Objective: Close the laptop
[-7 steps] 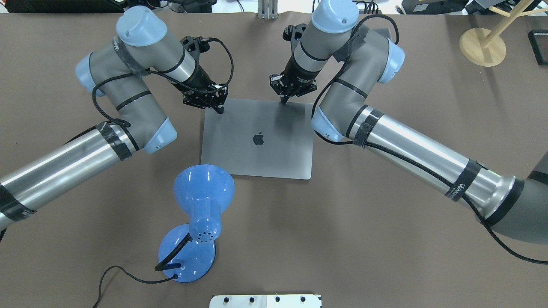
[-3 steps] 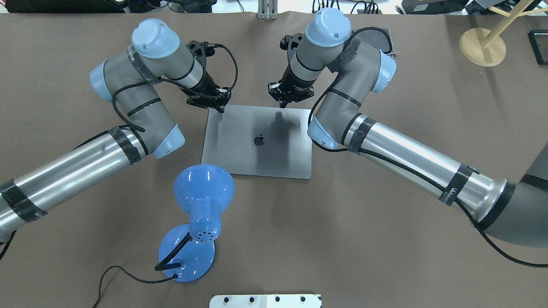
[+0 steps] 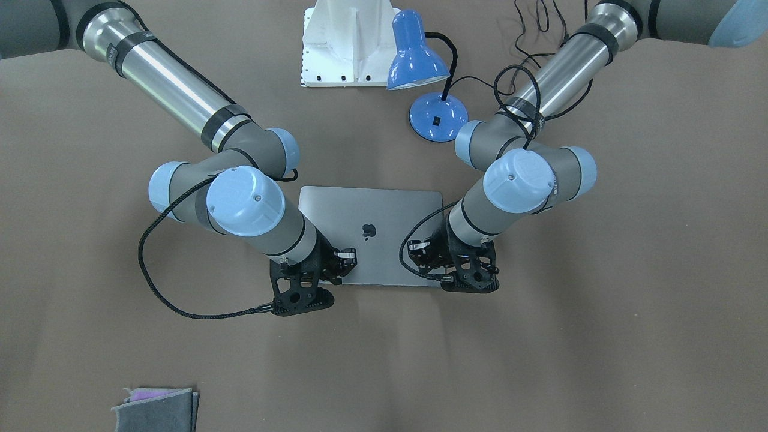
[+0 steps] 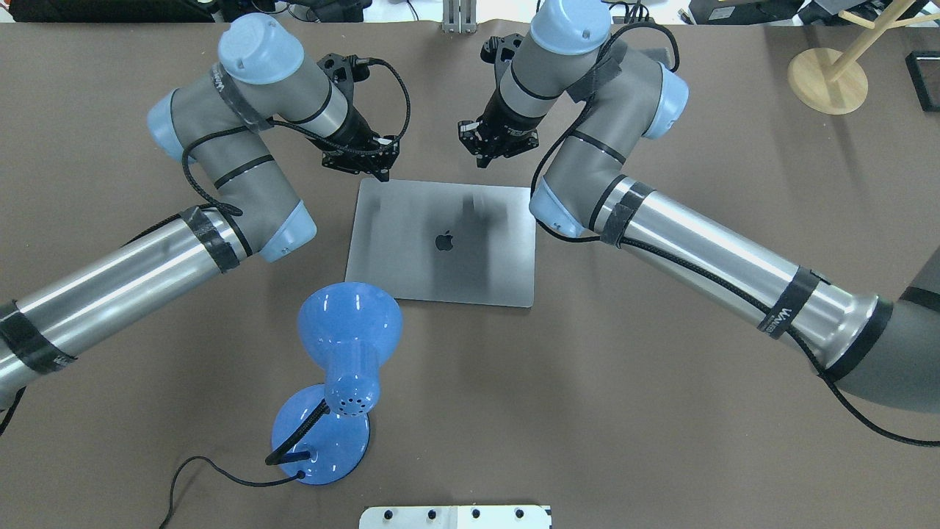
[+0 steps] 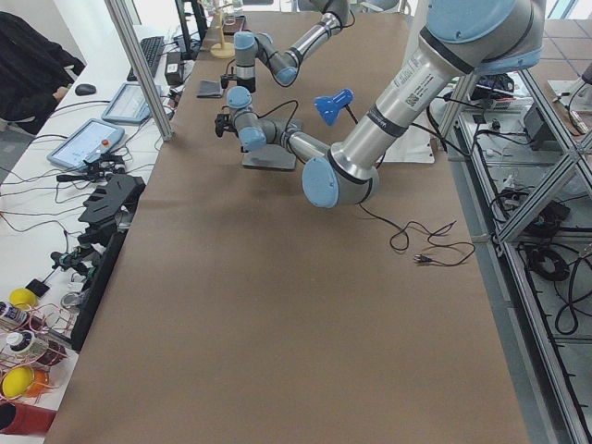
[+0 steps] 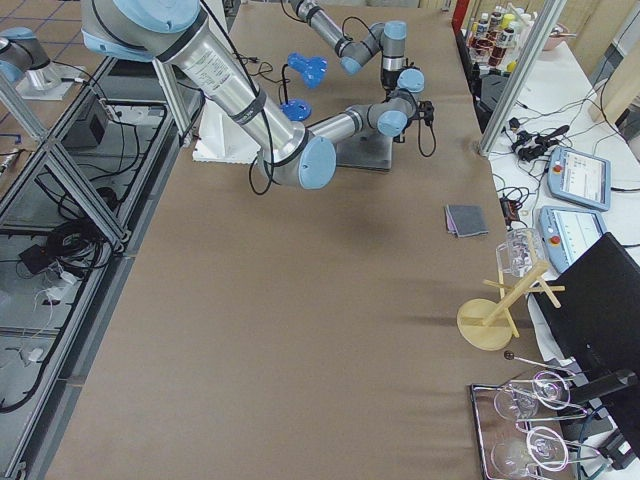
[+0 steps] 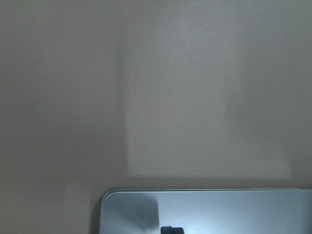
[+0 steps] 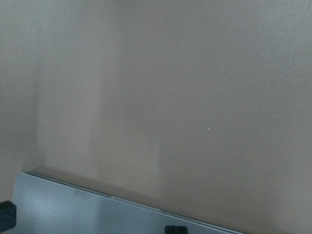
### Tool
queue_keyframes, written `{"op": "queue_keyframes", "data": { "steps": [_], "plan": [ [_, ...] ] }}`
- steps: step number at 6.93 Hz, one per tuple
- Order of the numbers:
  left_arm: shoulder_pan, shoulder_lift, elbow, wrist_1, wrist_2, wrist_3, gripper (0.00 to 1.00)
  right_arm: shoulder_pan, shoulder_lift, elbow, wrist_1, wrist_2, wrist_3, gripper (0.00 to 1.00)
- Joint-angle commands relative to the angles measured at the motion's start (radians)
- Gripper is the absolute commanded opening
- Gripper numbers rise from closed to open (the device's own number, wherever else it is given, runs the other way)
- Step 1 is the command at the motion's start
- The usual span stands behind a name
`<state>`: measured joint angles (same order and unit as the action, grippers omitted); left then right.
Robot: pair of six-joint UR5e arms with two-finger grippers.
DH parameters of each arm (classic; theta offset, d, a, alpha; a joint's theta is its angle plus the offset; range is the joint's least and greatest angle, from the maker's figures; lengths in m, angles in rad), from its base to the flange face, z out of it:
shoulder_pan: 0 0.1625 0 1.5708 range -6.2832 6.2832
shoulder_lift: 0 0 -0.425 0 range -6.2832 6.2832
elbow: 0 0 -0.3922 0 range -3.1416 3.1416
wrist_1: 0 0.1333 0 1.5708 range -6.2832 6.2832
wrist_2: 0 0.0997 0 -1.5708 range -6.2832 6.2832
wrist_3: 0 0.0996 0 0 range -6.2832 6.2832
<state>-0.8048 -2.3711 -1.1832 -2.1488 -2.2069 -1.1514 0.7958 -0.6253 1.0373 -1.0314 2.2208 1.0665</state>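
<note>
The laptop (image 4: pixel 440 272) lies shut and flat on the brown table, grey lid up with the dark apple logo showing; it also shows in the front view (image 3: pixel 372 207). My left gripper (image 4: pixel 380 174) hovers just beyond the lid's far left corner, fingers together, not touching it. My right gripper (image 4: pixel 482 162) hovers beyond the far edge near the middle, fingers together, holding nothing. The left wrist view shows the lid's corner (image 7: pixel 219 209) below a single dark fingertip (image 7: pixel 171 230). The right wrist view shows the lid's far edge (image 8: pixel 73 204).
A blue desk lamp (image 4: pixel 349 323) stands just in front of the laptop's near left corner, its cord trailing left. A white base plate (image 4: pixel 455 516) sits at the near edge. A wooden stand (image 4: pixel 828 79) is far right. A folded grey cloth (image 3: pixel 156 408) lies on the operators' side.
Both grippers have drawn back slightly beyond the lid's far edge. The laptop's lid has come down shut.
</note>
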Motion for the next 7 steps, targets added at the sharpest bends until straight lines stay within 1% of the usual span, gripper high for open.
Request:
{"op": "queue_keyframes", "data": {
  "steps": [1,2,3,4,5,6,7],
  "plan": [
    [-0.053,0.094,-0.213,0.094,-0.05,-0.001,0.98,0.072,-0.096,0.164,-0.053,0.098,0.013,0.99],
    [-0.127,0.199,-0.307,0.102,-0.045,0.01,0.98,0.11,-0.182,0.285,-0.106,0.109,0.012,1.0],
    [-0.21,0.269,-0.369,0.102,-0.048,0.013,0.98,0.173,-0.264,0.408,-0.212,0.129,-0.006,1.0],
    [-0.265,0.33,-0.431,0.118,-0.053,0.072,0.98,0.245,-0.322,0.5,-0.319,0.134,-0.046,1.0],
    [-0.304,0.42,-0.522,0.195,-0.057,0.179,0.98,0.304,-0.367,0.576,-0.452,0.134,-0.145,1.0],
    [-0.33,0.503,-0.568,0.216,-0.053,0.244,0.98,0.365,-0.41,0.637,-0.605,0.125,-0.287,1.0],
    [-0.384,0.553,-0.573,0.219,-0.054,0.274,0.98,0.435,-0.451,0.659,-0.73,0.117,-0.494,1.0]
  ]
}}
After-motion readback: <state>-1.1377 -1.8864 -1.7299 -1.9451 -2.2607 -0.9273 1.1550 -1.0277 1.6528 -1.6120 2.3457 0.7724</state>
